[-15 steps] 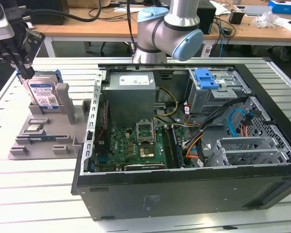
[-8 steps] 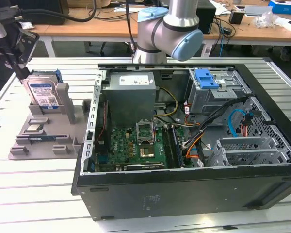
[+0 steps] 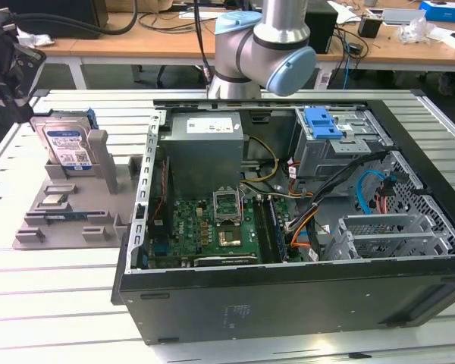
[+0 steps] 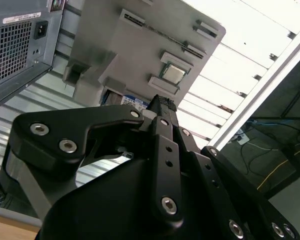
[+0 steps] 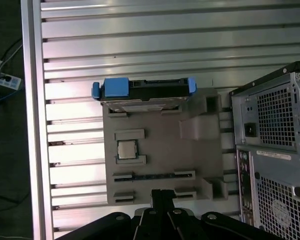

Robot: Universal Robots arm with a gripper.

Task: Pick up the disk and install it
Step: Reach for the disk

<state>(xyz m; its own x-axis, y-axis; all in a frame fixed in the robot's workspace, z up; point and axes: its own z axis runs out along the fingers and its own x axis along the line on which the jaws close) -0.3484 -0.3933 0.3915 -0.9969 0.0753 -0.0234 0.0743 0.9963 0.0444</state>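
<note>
The disk [image 3: 67, 144] is being supported on edge in a slot at one end of a grey fixture plate [image 3: 38, 227]. The plate is lying on the slatted aluminium table [image 3: 53, 303] at the exterior view's left, just beside the open computer case [image 3: 288, 311]. In the first wrist view the disk's blue bracket [image 5: 115, 87] is being seen along its upper edge. A processor chip [image 5: 129, 149] is resting in a recess of the plate near the disk.

The gripper [image 5: 158, 192] is being held high over the plate, apart from the disk. Its fingertips are pressed together and nothing is being gripped between them.

Inside the case, a blue caddy clip [image 3: 322, 121] is sitting on top of the grey drive cage [image 3: 349, 152], well apart from the disk.
</note>
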